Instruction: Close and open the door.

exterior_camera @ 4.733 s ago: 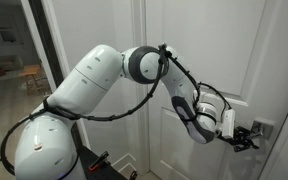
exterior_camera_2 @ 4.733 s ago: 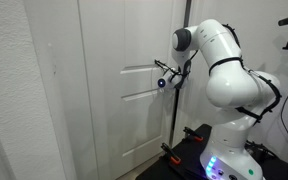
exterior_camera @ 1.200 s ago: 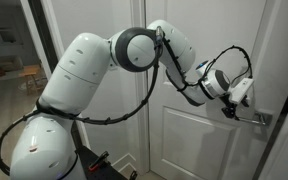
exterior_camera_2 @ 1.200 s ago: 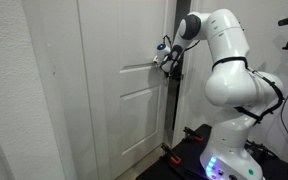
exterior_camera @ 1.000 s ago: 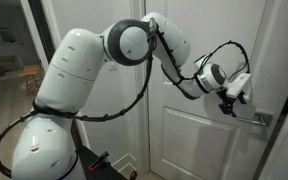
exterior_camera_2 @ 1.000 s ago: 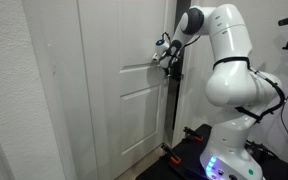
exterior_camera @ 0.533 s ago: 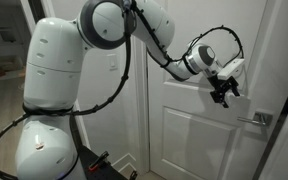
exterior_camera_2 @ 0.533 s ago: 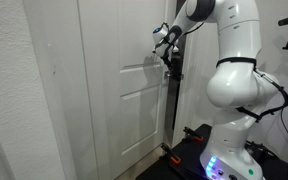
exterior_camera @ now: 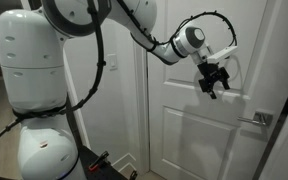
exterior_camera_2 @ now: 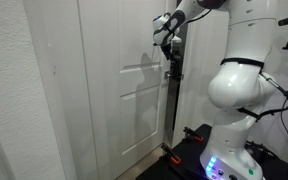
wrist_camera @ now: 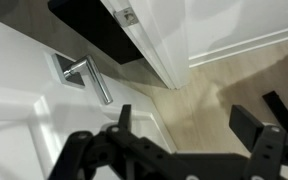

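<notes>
The door (exterior_camera: 184, 140) is tall, white and panelled, and it fills the middle of both exterior views (exterior_camera_2: 114, 100). Its silver lever handle (exterior_camera: 252, 119) sits on a square plate at mid height. My gripper (exterior_camera: 212, 86) hangs open in front of the upper panel, above the handle and to its side, touching nothing. It shows high up by the door's edge (exterior_camera_2: 167, 28). In the wrist view the handle (wrist_camera: 92, 78) lies ahead of my open gripper (wrist_camera: 189, 125), with floor and part of the door seen between the fingers. A dark gap runs past the door's edge, so the door stands ajar.
My white arm and base (exterior_camera_2: 234, 150) stand close beside the door. A textured white wall (exterior_camera_2: 14, 100) borders it on the far side. Pale wooden floor (wrist_camera: 224, 70) and a white frame with a metal latch plate (wrist_camera: 127, 16) show beyond the door's edge.
The gripper has lifted off the lever handle and moved up and away from it across the door. The arm's shoulder and elbow have swung upward. The jaws have opened.
</notes>
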Tool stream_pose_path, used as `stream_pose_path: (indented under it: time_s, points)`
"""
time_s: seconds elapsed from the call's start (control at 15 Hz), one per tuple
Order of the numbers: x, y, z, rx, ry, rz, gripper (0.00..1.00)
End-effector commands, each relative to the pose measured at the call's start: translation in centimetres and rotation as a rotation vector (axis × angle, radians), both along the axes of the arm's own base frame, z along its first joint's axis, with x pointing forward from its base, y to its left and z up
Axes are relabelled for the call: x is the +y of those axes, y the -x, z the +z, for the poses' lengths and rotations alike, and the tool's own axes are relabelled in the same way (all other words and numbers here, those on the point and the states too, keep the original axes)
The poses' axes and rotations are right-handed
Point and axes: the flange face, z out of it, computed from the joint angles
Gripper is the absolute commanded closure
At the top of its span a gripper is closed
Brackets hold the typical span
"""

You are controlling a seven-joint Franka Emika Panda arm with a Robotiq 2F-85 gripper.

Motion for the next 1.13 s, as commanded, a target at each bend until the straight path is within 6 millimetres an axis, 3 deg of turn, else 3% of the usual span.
stream_pose_path:
  time_s: [0.0,0.27,0.33,1.07]
  points:
    - [1.5,2.4,2.1,0.046,-0.053,0.012,0.00]
    - [2.2,3.7,3.2,0.074,-0.130,0.002,0.00]
    - [1.6,2.2,2.5,0.058,-0.086,-0.007,0.00]
    - [1.8,2.9,2.6,0.067,-0.112,-0.013,0.00]
